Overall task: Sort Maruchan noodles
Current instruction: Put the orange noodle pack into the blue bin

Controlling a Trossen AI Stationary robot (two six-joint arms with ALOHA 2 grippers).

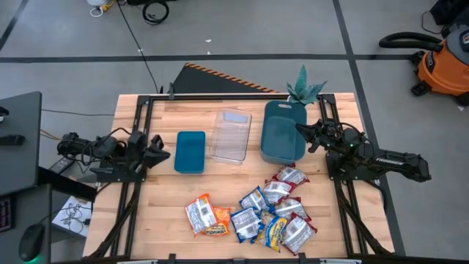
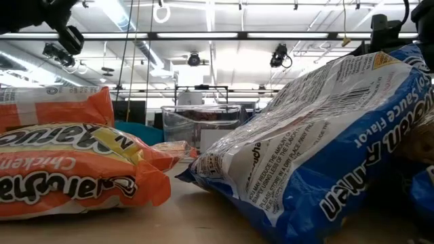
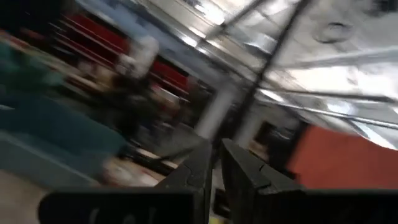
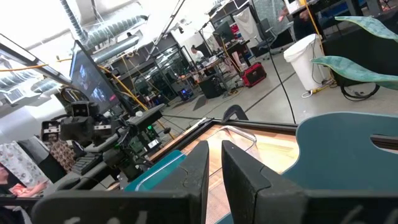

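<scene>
Several Maruchan noodle packets [image 1: 256,214] lie flat in a loose heap on the near part of the table, orange ones [image 1: 203,217] to the left, blue and red ones [image 1: 282,209] to the right. The low view shows an orange packet [image 2: 68,163] and a blue one [image 2: 325,149] close up. My left gripper [image 1: 157,152] [image 3: 216,163] hovers shut at the table's left side, beside the small teal bin [image 1: 190,152]. My right gripper [image 1: 302,134] [image 4: 215,163] hovers shut at the right edge of the large teal bin [image 1: 282,133]. Neither gripper is near the packets.
A clear plastic container [image 1: 231,136] stands between the two teal bins at the table's far middle. A teal plant decoration [image 1: 304,92] sits at the far right corner. Bare wood [image 1: 157,205] lies left of the packets. An orange shop vacuum [image 1: 443,66] stands on the floor.
</scene>
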